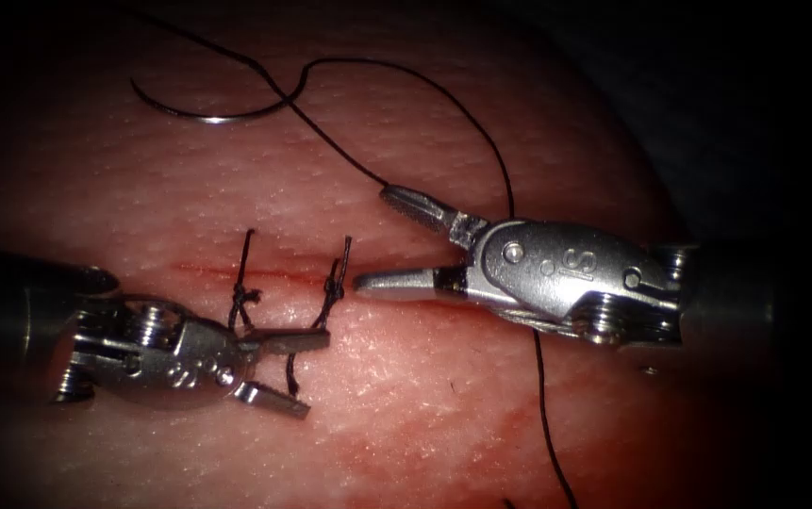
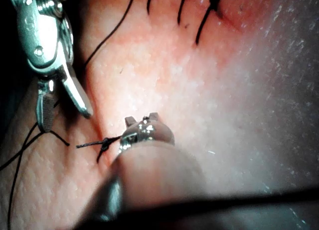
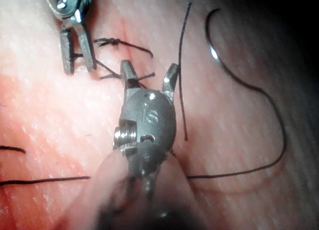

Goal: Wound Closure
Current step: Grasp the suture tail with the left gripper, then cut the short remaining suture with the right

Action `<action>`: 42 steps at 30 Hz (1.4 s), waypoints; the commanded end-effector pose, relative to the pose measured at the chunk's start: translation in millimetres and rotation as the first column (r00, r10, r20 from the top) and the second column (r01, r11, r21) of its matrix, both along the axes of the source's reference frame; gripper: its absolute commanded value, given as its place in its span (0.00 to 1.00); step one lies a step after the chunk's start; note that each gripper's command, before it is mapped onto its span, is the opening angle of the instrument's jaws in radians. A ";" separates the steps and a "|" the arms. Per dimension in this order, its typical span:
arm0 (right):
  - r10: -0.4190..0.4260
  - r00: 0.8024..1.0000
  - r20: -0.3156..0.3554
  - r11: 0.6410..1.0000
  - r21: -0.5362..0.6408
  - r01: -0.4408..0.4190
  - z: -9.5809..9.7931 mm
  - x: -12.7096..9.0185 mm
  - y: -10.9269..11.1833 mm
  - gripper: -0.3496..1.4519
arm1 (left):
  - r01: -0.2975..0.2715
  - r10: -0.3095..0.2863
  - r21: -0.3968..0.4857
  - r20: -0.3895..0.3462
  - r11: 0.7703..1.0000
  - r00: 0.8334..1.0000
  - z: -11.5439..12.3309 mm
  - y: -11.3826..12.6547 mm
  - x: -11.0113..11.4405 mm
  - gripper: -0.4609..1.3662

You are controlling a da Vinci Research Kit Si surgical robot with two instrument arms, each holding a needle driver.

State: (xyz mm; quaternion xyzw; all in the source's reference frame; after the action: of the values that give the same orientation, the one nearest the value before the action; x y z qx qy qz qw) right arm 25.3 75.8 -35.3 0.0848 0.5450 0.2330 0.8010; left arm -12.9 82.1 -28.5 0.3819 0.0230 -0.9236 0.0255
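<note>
1. In the endoscope view the needle [image 1: 207, 111] is lying loose on the tissue [image 1: 443, 396], well above the cut [image 1: 264, 273] and clear of both tools, with none of its curve in the flesh.
2. The thread [image 1: 462, 113] is trailing from the needle's right end, arching over toward the right hand [image 1: 368, 240] and running down behind it.
3. The right hand is standing wide open and holding nothing; its lower jaw tip is lying just beside the right knot [image 1: 333, 294].
4. The left hand [image 1: 302, 372] is also gaping, gripping nothing, with the right knot's cut tail hanging between its jaws.
5. Two knots are sitting on the cut, the left knot [image 1: 242, 297] beside the right one, each with short stiff dark ends.
6. The right wrist view is showing the needle [image 3: 215, 46] as a thin bright steel arc, and the right hand [image 3: 149, 75] spread in a V.
7. The left wrist view is showing the left hand [image 2: 142, 119] end on, a knot [image 2: 103, 144] near it, and the right hand [image 2: 65, 113] with ribbed inner faces.
8. The tissue is looking pale, moist and pebbled, with red fluid [image 1: 396, 452] smeared below the cut.
</note>
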 end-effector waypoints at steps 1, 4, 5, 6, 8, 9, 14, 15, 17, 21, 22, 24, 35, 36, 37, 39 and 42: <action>0.001 1.000 0.001 1.000 0.000 -0.001 0.0 0.0 0.0 0.58 | -0.007 0.007 0.000 0.008 1.000 1.000 -0.1 0.1 0.2 0.29; 0.001 1.000 0.001 1.000 -0.001 -0.001 0.0 0.0 0.0 0.58 | -0.008 0.008 0.002 0.013 1.000 1.000 -0.2 0.0 0.4 0.26; 0.001 1.000 0.001 1.000 -0.001 -0.001 0.0 0.0 0.0 0.58 | -0.007 0.007 0.000 0.011 1.000 1.000 -0.2 0.0 0.4 0.25; 0.001 1.000 0.001 1.000 -0.001 -0.001 0.0 0.0 0.0 0.58 | -0.006 0.006 -0.002 0.010 1.000 1.000 -0.2 0.1 0.5 0.23; 0.001 1.000 0.001 1.000 -0.001 -0.001 0.0 0.0 -0.1 0.58 | -0.005 0.005 -0.003 0.008 1.000 1.000 -0.2 0.1 0.5 0.18; 0.001 1.000 0.001 1.000 -0.001 -0.001 0.0 0.0 -0.1 0.58 | -0.008 0.008 -0.009 0.006 1.000 1.000 -0.2 0.1 0.5 0.12; 0.002 1.000 0.001 1.000 -0.002 -0.002 0.1 0.1 -0.2 0.58 | -0.025 0.025 -0.040 0.002 0.999 1.000 -0.2 -0.1 0.4 0.06; 0.002 1.000 0.001 1.000 -0.003 -0.002 0.1 0.2 -0.3 0.59 | -0.033 0.033 -0.047 0.002 0.998 0.999 -0.2 -0.1 0.3 0.06; 0.001 1.000 0.001 1.000 -0.004 -0.001 0.2 0.2 -0.4 0.58 | -0.043 0.043 -0.061 -0.005 0.997 0.999 -0.3 0.0 0.3 0.06; -0.007 1.000 -0.006 1.000 -0.009 0.006 0.5 -0.2 -1.0 0.58 | -0.049 0.048 -0.087 -0.009 0.995 0.999 -0.6 0.7 0.4 0.06; -0.008 1.000 -0.007 1.000 -0.010 0.008 0.5 -0.3 -1.1 0.59 | -0.051 0.051 -0.091 -0.011 0.994 0.999 -0.7 0.9 0.4 0.06; -0.023 1.000 -0.015 0.999 -0.023 0.023 0.6 -0.5 -1.6 0.62 | -0.047 0.046 -0.090 -0.010 0.995 0.999 -1.0 1.4 0.4 0.06; -0.098 0.995 -0.035 0.990 -0.109 0.094 -0.2 -2.6 -3.9 0.70 | -0.047 0.047 -0.091 -0.008 0.995 0.999 -1.8 2.9 0.1 0.06; -0.103 0.994 -0.033 0.989 -0.114 0.099 -0.2 -2.7 -4.0 0.70 | -0.047 0.046 -0.091 -0.008 0.995 0.999 -1.8 3.0 0.1 0.06; -0.111 0.993 -0.034 0.987 -0.125 0.106 -0.3 -2.8 -4.1 0.70 | -0.046 0.045 -0.090 -0.008 0.995 0.999 -1.9 3.1 0.0 0.06; -0.132 0.991 -0.034 0.980 -0.157 0.125 -0.3 -2.7 -4.2 0.71 | -0.034 0.035 -0.090 0.004 0.995 0.999 -2.0 3.4 -0.2 0.06; -0.161 0.986 -0.034 0.967 -0.206 0.151 0.0 -2.4 -4.3 0.72 | -0.023 0.026 -0.081 0.042 0.996 0.999 -2.3 3.7 -0.4 0.06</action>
State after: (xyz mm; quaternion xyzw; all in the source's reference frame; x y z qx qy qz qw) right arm 23.0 71.3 -35.3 0.0474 0.5783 0.1010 0.8082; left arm -13.6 85.9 -31.0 0.4027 -0.0127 -0.9138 0.0517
